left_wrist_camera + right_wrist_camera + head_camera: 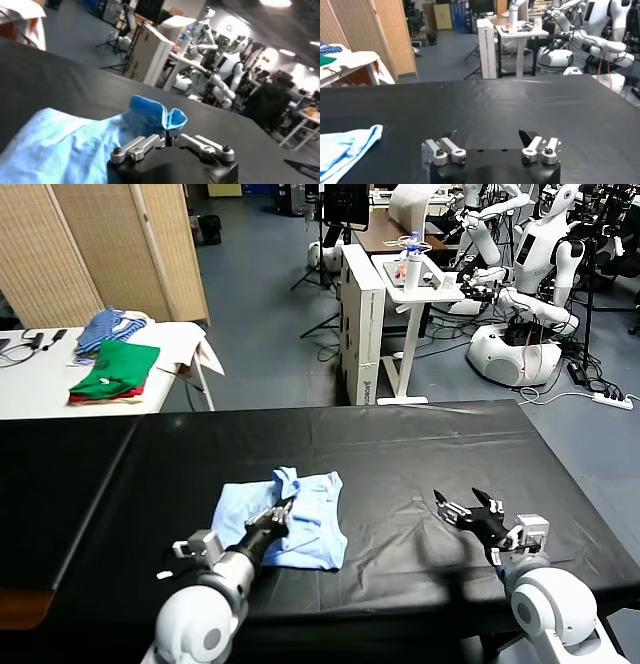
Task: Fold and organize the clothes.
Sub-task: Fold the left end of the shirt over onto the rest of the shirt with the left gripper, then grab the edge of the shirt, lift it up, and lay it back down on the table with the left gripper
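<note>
Left gripper: nearest the robot on its left side, low over the black table. Jaws drawn together on a raised fold of the T-shirt; in the left wrist view the pinched blue cloth stands up in a peak just beyond the fingertips, the rest of the garment spreading away on the table.

Right gripper: nearest the robot on its right side, hovering over bare table well apart from the shirt. Jaws spread wide, nothing between them. The right wrist view shows both fingers parted above the black surface.

T-shirt, light sky-blue: lies crumpled on the near middle of the table, left of centre, partly folded over itself. Its near edge lies under and around the left gripper; one corner shows at the edge of the right wrist view. Lettering is not visible, possibly face down.

Side table, white, beyond the black table on the left: holds a folded green garment over a red one and a blue-and-white striped bundle.

Farther back: white desk, several white robots, woven screens.
</note>
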